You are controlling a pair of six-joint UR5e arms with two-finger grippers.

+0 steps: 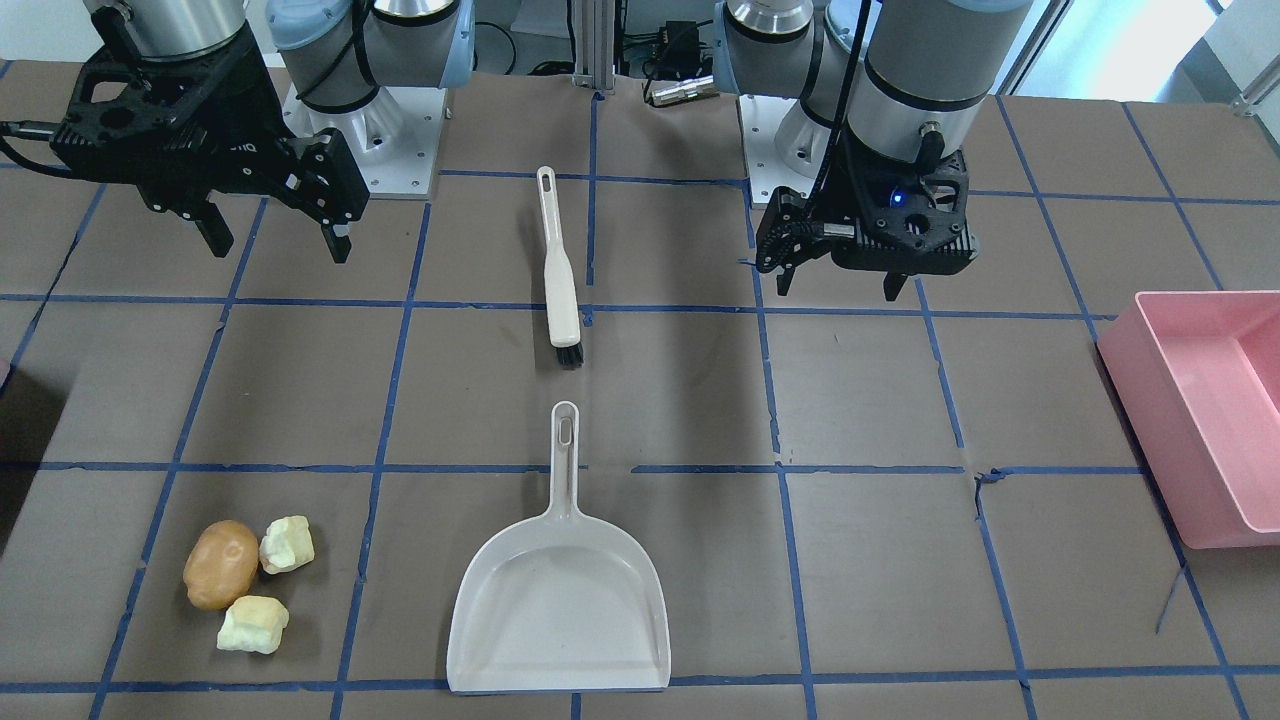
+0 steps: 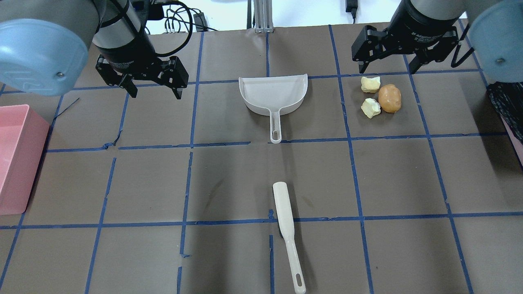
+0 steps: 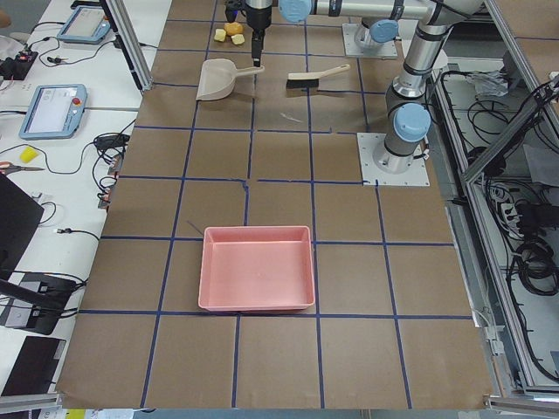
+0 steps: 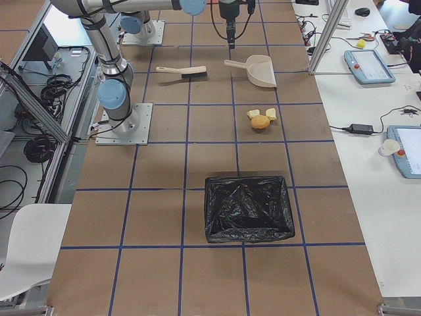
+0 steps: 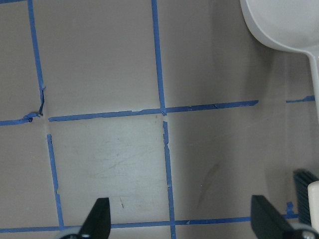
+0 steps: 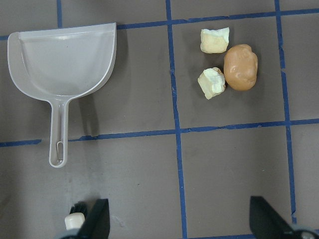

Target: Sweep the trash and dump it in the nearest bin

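The trash lies together on the table: a tan-orange potato-shaped lump (image 1: 220,563) and two pale yellow-green foam chunks (image 1: 287,544) (image 1: 253,624). It also shows in the right wrist view, lump (image 6: 240,67) and chunks (image 6: 215,40) (image 6: 212,82). A white dustpan (image 1: 560,600) lies at mid-table, its handle toward a white brush (image 1: 558,270) with black bristles. My right gripper (image 2: 387,70) hangs open and empty above the table near the trash. My left gripper (image 2: 155,93) hangs open and empty left of the dustpan (image 2: 273,94).
A pink bin (image 2: 18,163) stands at the table's end on my left side. A bin lined with a black bag (image 4: 248,207) stands at the end on my right side, the same side as the trash. Blue tape lines grid the brown table.
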